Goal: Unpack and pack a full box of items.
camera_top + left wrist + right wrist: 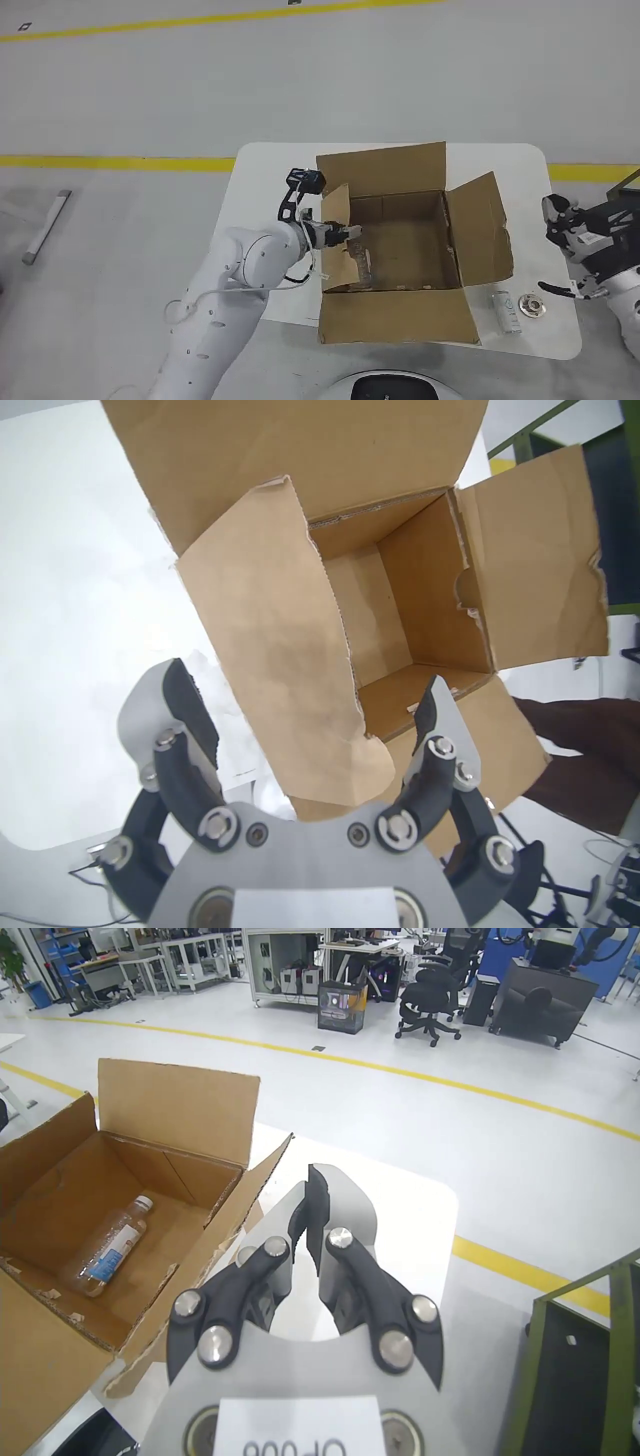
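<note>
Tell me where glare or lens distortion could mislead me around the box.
Left wrist view: the table is washed out to near white, so its surface shows little detail beside the box; right wrist view: the yellow floor line bows from the wide lens, though the bottle in the box reads plainly; top view: light is even across table and box.

Left jaws sit right at the upturned side flap (336, 203) of the cardboard box (410, 245), which stands open just beyond them on the white tabletop (270, 170). Past the box, a small can (508, 311) lies beside a round object (531, 307), both near the right jaws.
</note>
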